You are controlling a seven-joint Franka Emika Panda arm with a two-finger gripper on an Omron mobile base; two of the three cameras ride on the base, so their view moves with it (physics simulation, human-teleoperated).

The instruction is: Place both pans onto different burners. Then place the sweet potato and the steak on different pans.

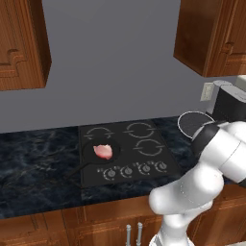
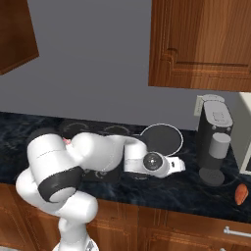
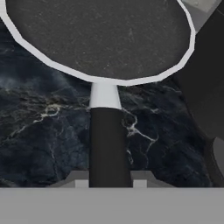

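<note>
The claw (image 3: 110,183) is pinching the handle (image 3: 107,144) of the silver-rimmed pan (image 3: 100,39), which is held up above the dark marble worktop (image 3: 39,131) right of the cooktop (image 1: 127,151). Because the claw is holding the handle's end, the flat, dark, speckled pan risks drooping or twisting while lifted.

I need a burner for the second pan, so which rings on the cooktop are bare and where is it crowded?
The two back rings and the front right ring are bare. The front left ring holds the black pan with the steak. Right of the cooktop it is crowded: silver-rimmed pan, gripper on its handle, coffee machine.
</note>
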